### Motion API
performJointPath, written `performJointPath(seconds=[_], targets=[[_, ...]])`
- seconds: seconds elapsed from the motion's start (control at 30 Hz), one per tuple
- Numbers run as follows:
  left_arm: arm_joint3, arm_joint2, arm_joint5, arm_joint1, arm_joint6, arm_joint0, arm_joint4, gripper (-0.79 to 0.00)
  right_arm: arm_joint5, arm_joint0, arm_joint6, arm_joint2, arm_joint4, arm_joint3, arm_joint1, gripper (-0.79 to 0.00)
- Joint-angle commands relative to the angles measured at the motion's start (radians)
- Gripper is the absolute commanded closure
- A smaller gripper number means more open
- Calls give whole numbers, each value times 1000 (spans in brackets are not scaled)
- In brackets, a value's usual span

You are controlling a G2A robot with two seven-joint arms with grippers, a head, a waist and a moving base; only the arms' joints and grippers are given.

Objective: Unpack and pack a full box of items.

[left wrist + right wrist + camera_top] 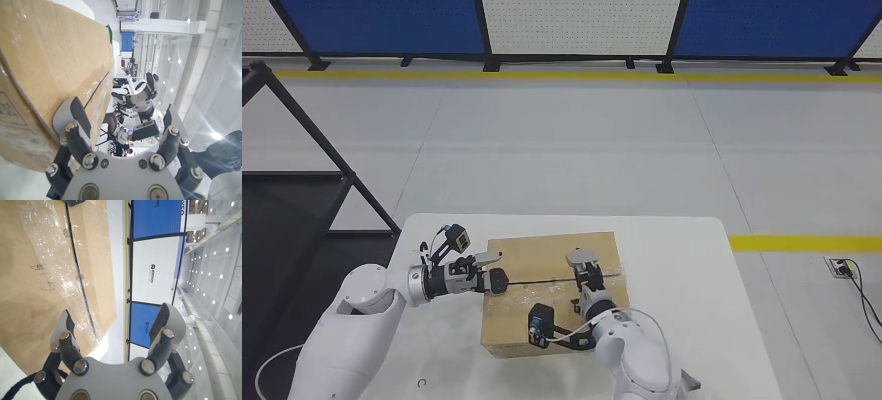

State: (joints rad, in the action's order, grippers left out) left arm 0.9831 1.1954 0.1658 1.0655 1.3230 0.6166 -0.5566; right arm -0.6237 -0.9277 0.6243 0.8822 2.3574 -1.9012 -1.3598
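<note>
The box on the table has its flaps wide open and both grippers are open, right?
No, the flaps are shut: the top and right wrist views show the box closed on the table, with tape along the seam. The left gripper and right gripper are indeed open.

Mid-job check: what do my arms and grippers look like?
Both arms have glossy white shells: left arm and right arm. The left gripper and right gripper match: grey metal palm plate with screws, black linkages, pale grey fingers with black ribbed pads. A black braided cable runs beside the right one.
</note>
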Motion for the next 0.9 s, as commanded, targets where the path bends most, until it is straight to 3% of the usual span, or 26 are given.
performJointPath(seconds=[0.0, 0.23, 0.33, 0.73, 0.87], targets=[[0, 0, 0, 0, 0, 0, 0, -785, -10, -8, -38, 19, 2, 1, 4, -785], [0, 0, 0, 0, 0, 0, 0, -785, -48, -34, -105, 47, 55, -16, 15, -782], [0, 0, 0, 0, 0, 0, 0, -785, -58, -36, -107, 38, 79, -9, 14, -714], [0, 0, 0, 0, 0, 0, 0, -785, -81, -22, -80, 10, 95, 37, -4, -603], [0, 0, 0, 0, 0, 0, 0, -785, -104, -22, -68, 8, 101, 37, -8, -508]])
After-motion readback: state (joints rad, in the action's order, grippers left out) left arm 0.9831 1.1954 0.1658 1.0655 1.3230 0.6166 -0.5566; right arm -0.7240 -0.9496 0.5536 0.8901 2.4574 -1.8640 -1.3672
